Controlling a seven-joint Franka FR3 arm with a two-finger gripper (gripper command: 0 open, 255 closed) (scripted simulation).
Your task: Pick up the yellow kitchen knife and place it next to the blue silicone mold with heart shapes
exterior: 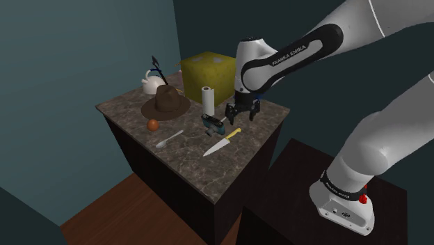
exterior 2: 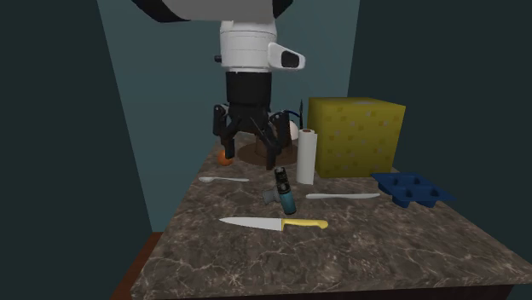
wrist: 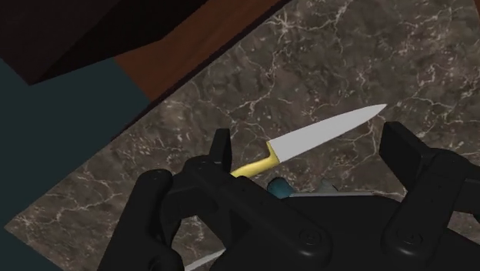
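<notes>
- Dark marbled countertop (exterior 2: 384,251) stood against teal walls (exterior: 69,56), with a wooden floor (exterior: 125,209) below.
- Up above the stone hung the gripper (exterior: 241,117), black fingers spread well apart and touching nothing!
- Right under it in the wrist view lay the yellow-handled knife (exterior 2: 264,223), flat on the counter and unheld.
- Over at the second exterior view's right sat the blue mold (exterior 2: 413,189), apart from the knife, with a white utensil (exterior 2: 341,196) between them.
- A teal and black power drill lay just beyond the knife.
- A white paper roll (exterior 2: 306,158) stood upright beside a yellow block (exterior 2: 354,136).
- Farther along the counter were a brown hat (exterior: 165,104), an orange (exterior: 153,124) and a white spoon (exterior: 169,138).
</notes>
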